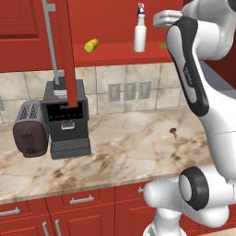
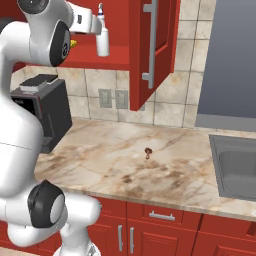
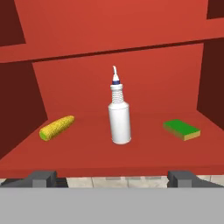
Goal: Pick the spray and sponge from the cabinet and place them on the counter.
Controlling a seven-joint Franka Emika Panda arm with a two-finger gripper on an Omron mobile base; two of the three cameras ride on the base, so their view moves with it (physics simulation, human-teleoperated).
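Claw (image 3: 112,178) of yours is wide open, holding nothing. Small white plastic spray bottle (image 3: 119,118) stands straight ahead of it, flat green sponge (image 3: 181,129) to its right.

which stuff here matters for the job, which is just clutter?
Job: spray, sponge, cabinet, counter, open gripper.
Clutter: corn cob, coffee machine, toaster, sink, small brown thing on the counter.
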